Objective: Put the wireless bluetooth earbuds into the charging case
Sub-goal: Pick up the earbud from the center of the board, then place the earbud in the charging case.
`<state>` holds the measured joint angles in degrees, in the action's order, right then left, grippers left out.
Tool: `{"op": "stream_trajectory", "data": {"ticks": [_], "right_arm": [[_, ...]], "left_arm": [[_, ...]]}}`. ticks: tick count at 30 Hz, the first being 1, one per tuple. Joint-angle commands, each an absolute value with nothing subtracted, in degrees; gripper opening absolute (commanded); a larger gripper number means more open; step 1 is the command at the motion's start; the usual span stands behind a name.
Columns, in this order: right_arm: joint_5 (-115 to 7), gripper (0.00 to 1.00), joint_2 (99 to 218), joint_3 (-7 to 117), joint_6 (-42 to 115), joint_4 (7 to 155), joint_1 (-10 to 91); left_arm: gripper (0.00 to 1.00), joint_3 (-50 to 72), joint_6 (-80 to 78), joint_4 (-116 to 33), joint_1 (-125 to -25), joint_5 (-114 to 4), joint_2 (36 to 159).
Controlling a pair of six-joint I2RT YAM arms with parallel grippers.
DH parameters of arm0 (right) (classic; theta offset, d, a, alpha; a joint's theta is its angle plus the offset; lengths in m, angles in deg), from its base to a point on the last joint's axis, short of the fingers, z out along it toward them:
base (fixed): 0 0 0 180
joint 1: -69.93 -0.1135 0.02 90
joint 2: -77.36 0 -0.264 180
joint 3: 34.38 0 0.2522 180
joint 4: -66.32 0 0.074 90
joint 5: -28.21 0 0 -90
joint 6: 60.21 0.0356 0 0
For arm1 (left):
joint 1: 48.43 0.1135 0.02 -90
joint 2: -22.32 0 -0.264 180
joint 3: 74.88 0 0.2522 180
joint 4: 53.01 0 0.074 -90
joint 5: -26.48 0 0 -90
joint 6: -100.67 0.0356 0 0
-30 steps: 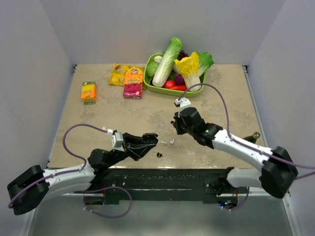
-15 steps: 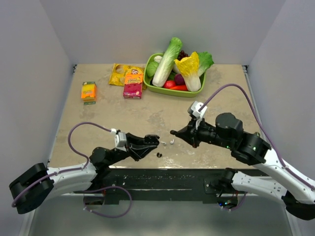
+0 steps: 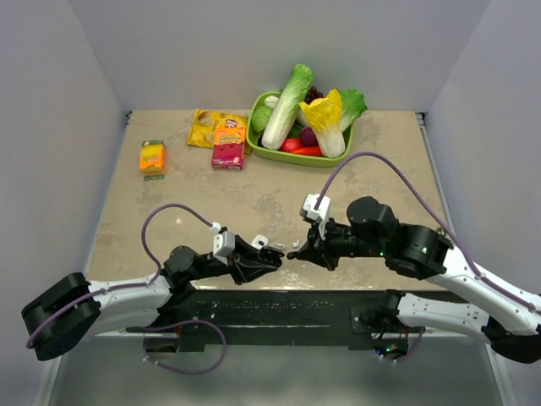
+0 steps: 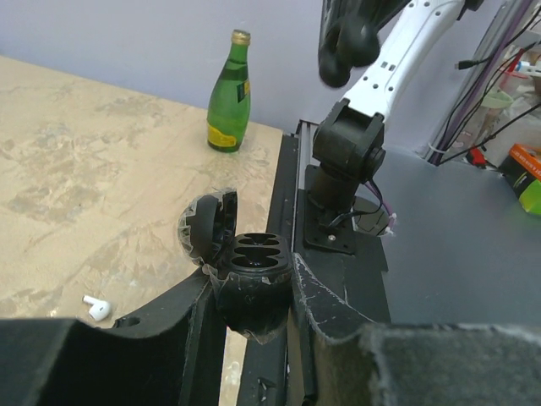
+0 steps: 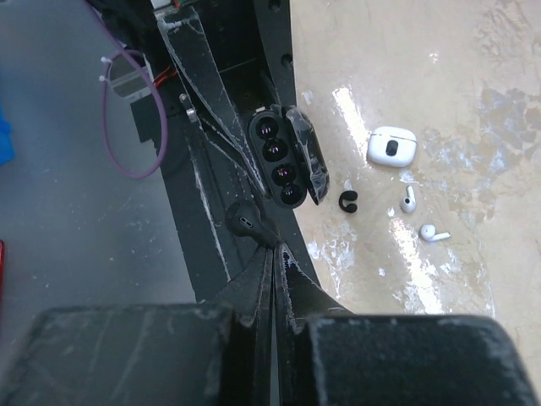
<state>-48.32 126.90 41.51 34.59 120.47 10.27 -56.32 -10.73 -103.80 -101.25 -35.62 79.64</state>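
Your left gripper (image 4: 252, 281) grasps the black charging case (image 4: 258, 250) between its two fingers. The case is upright, with its hinged lid (image 4: 201, 230) swung open and two dark wells facing up. It hangs over the near edge of the bench (image 5: 439, 68), above the black rail.

Your right gripper (image 5: 275, 249) is clenched, its fingers pressed flat together. It points at the open case from just beside it. A small dark rounded piece (image 5: 247, 220) sits at its tip, close to the case. You cannot tell from these views whether the fingers pinch it or whether it touches the case.

The two white earbuds (image 5: 409, 200) lie loose on the bench near that edge. They are just beside each other, not touching, and neither gripper holds them. A small white case (image 5: 391, 145) rests closed on the bench next to them. A black C-shaped bit (image 5: 347, 200) lies between the earbuds and the held case.

A green bottle (image 4: 230, 93) stands upright at the right side of the bench. At the far side, well apart from both grippers, sit a green tray (image 3: 279, 156) of vegetables and some snack boxes (image 3: 228, 145).
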Motion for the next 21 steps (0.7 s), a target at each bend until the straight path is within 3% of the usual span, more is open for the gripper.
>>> {"op": "stream_trajectory", "data": {"ticks": [1,21], "right_arm": [[-47.1,0.00,127.6,43.4,34.2,121.4,9.3],[-51.1,0.00,132.8,41.6,38.4,116.6,6.9]], "left_arm": [[0.00,-52.9,-8.7,-105.4,-100.9,-32.8,79.2],[0.00,-50.5,-7.1,-105.4,-100.9,-32.8,77.1]]}}
